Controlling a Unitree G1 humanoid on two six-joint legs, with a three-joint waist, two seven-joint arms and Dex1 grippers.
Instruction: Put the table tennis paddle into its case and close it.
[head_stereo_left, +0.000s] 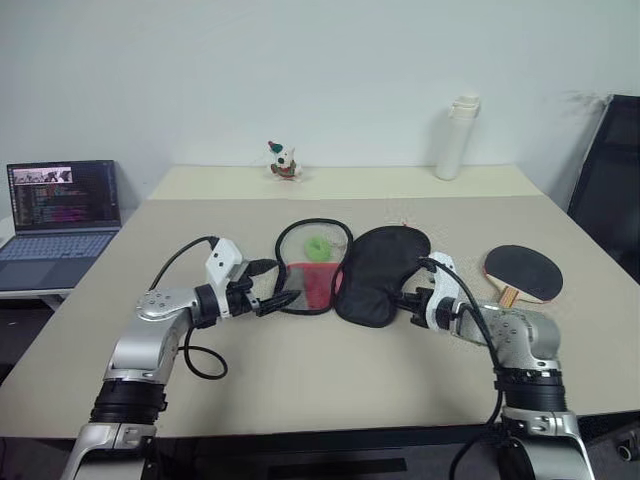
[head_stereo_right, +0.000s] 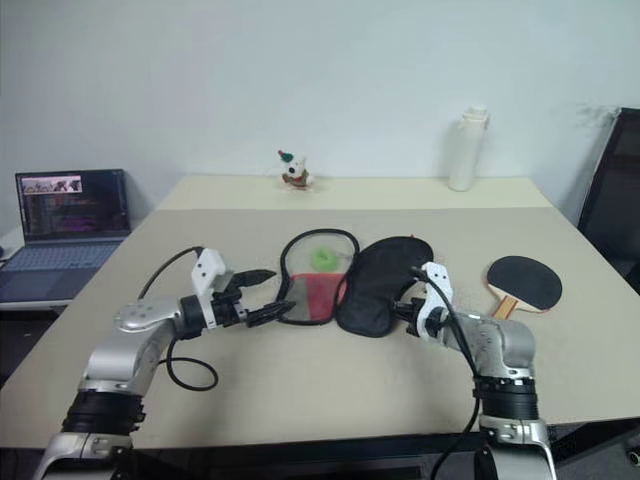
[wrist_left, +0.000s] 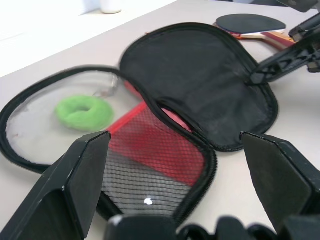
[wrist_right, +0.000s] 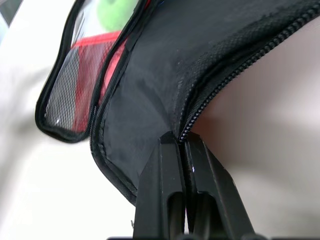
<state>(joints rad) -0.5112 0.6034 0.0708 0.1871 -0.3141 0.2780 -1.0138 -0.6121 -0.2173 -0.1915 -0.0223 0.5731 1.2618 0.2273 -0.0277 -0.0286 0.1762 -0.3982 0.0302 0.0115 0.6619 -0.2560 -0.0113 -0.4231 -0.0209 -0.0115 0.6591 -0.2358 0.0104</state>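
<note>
Left arm reaches in from the left, forearm roughly level, pointing toward table centre. Left gripper (head_stereo_left: 281, 297) has its two black fingers spread wide, holding nothing, tips at the near left edge of the case (head_stereo_left: 355, 272).

Right arm comes in from the right, gripper angled down and leftward. Right gripper (wrist_right: 181, 142) is pinched tight on the zippered rim of the case's black half, near that half's right edge; the right wrist view shows the fabric lifted into a slight fold at the pinch.

Case lies open flat on the beige table (head_stereo_left: 300, 380), near centre, two lobes side by side and joined in the middle. Left lobe: black zip border, clear panel toward the far side, red mesh pocket toward the robot. A green ring (wrist_left: 83, 112), fuzzy-looking, sits behind the clear panel. Right lobe: plain matte black fabric, zipper teeth along the rim.

Paddle (head_stereo_left: 523, 273) lies flat on the table to the right of the case, well apart from it, beyond the right gripper. Round black rubber face points away to the far side; light wooden handle with reddish sides points toward the robot. Long axis runs roughly near–far, slightly slanted.

Far edge: white bottle (head_stereo_left: 456, 138) upright, small figurine (head_stereo_left: 283, 160). Open laptop (head_stereo_left: 60, 215) off the table's left.
</note>
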